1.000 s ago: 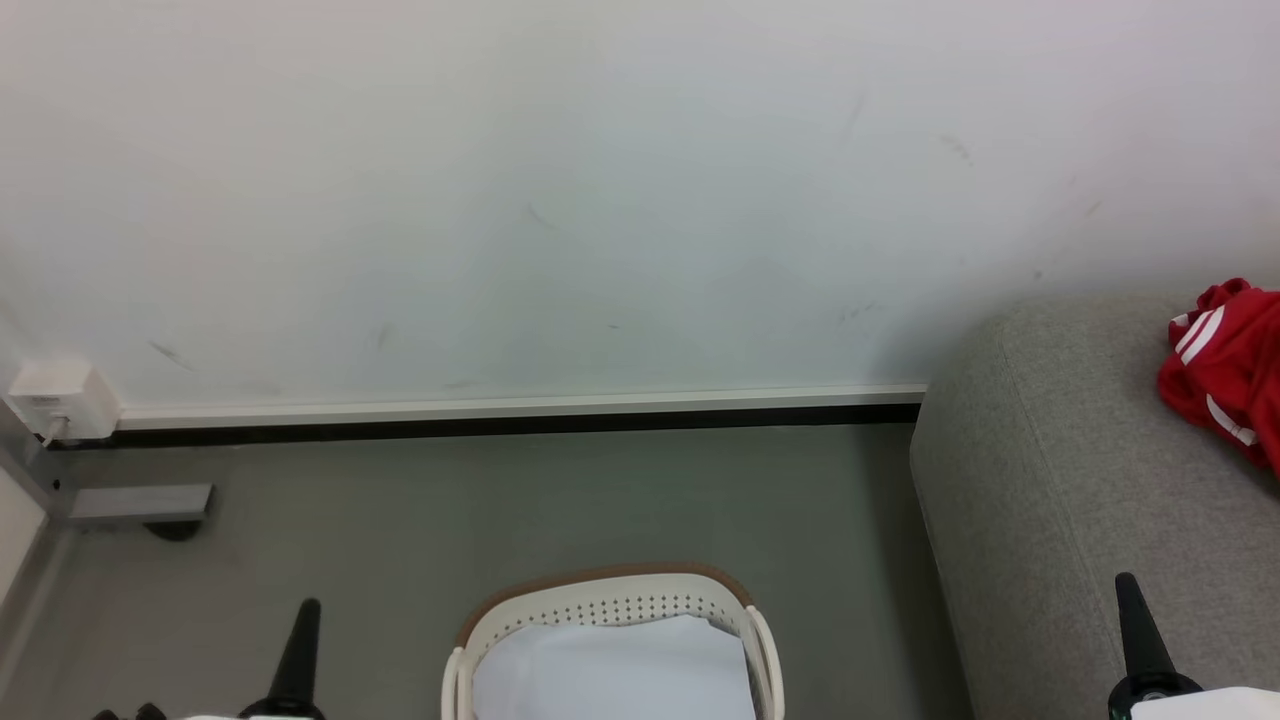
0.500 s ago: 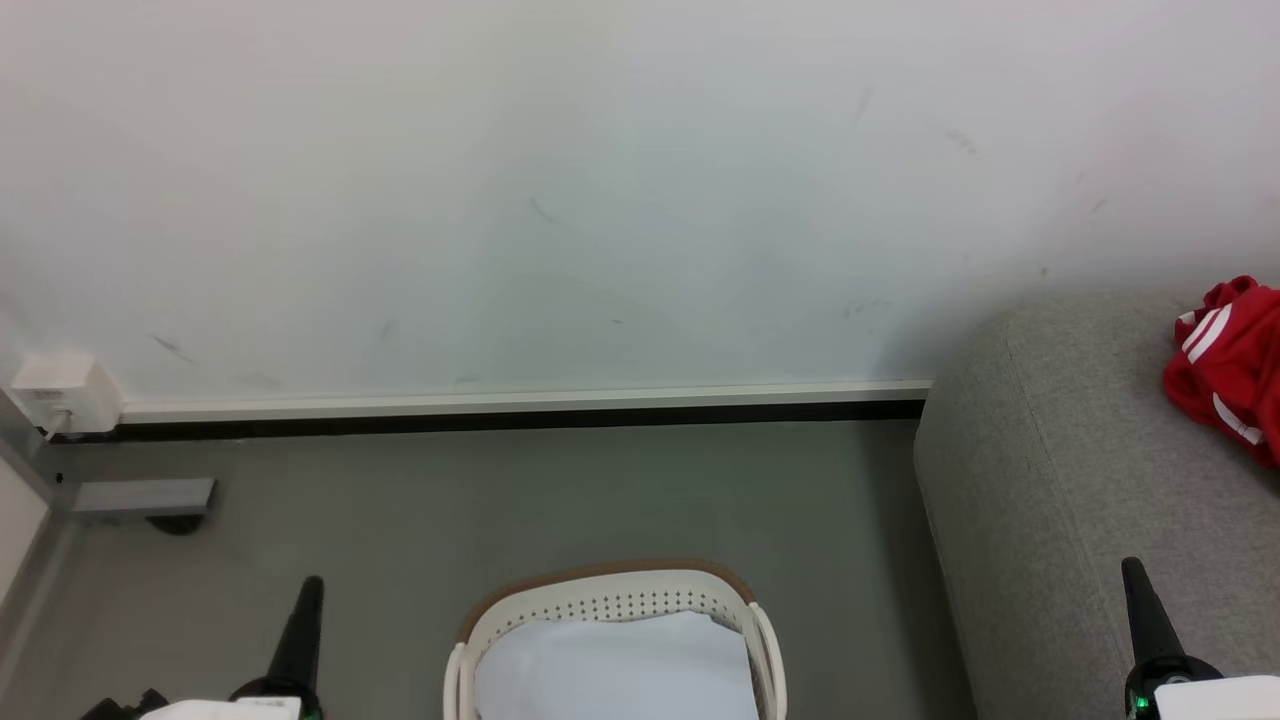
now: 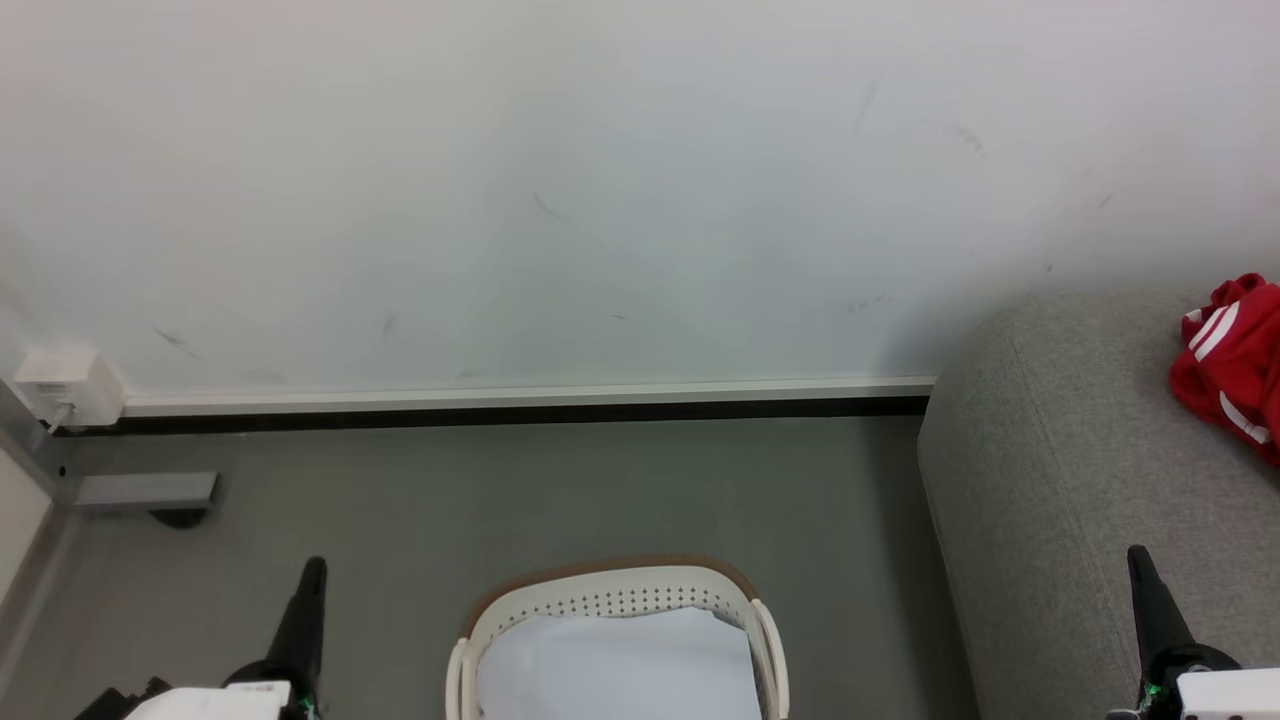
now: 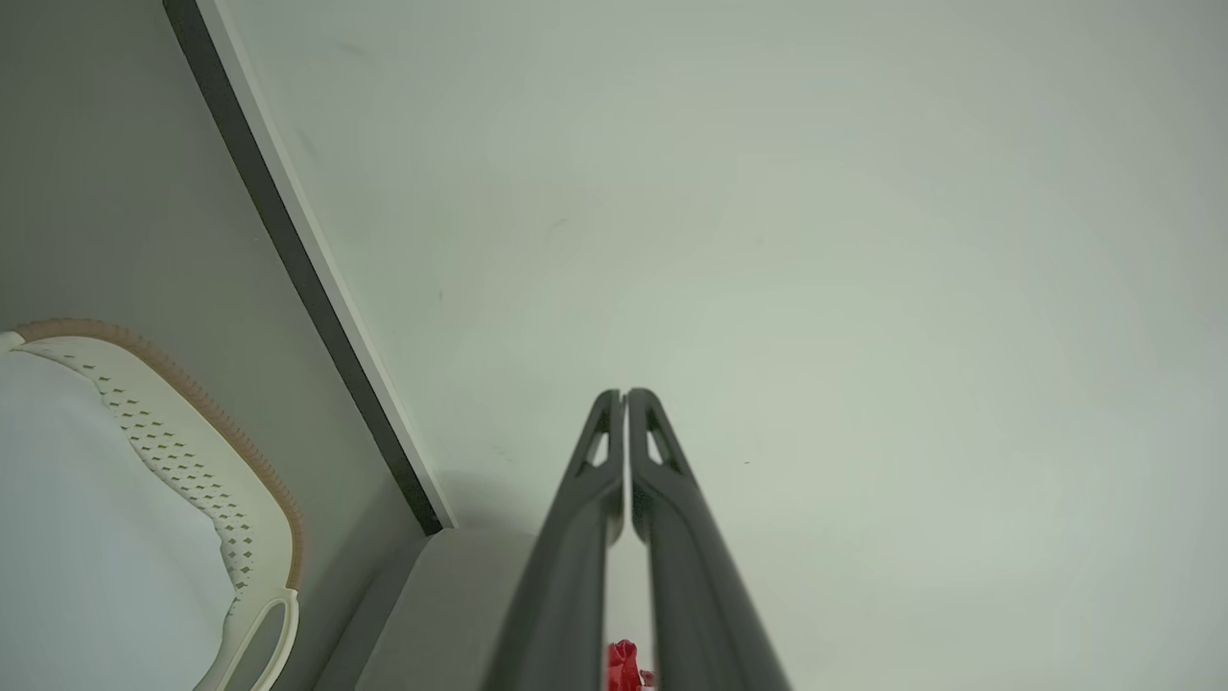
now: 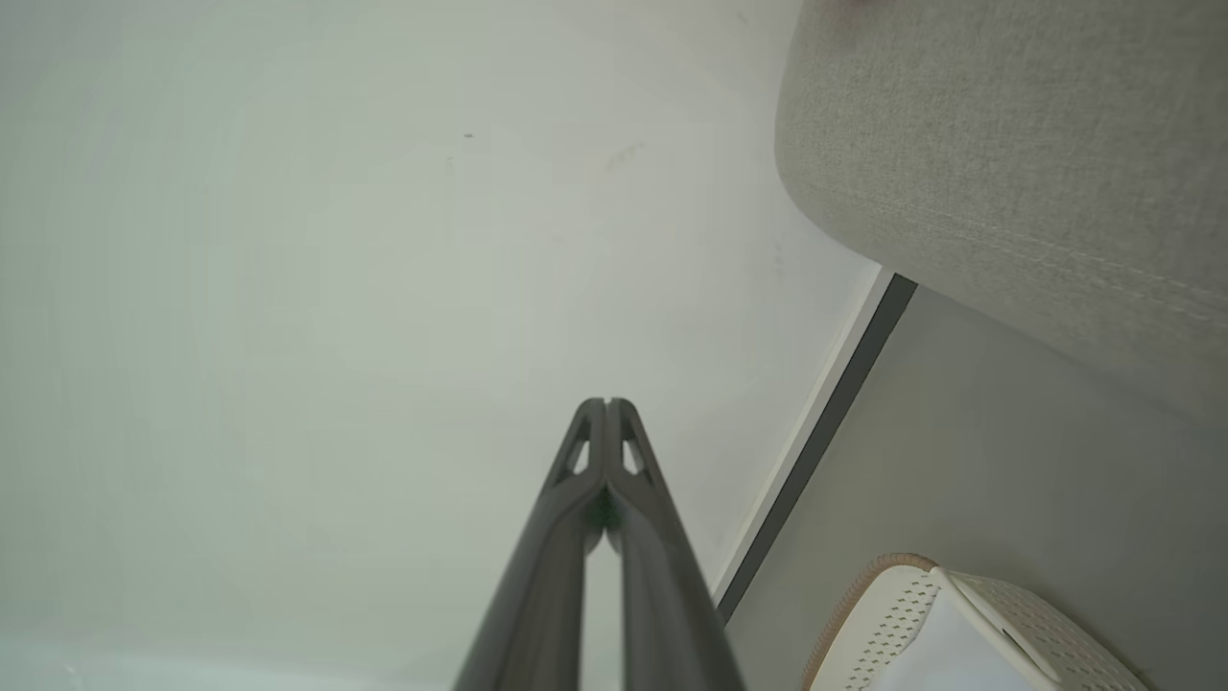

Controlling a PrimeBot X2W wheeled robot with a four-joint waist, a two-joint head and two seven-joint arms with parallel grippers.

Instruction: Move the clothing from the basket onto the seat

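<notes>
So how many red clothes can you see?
1: the red clothing lies bunched on the grey seat, cut off at the right edge. More may hide there or in the basket.

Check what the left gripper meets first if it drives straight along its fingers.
Probably the white wall: the shut left gripper points at bare wall clear of the skirting, with the basket off to one side. Distance to the wall is unclear.
</notes>
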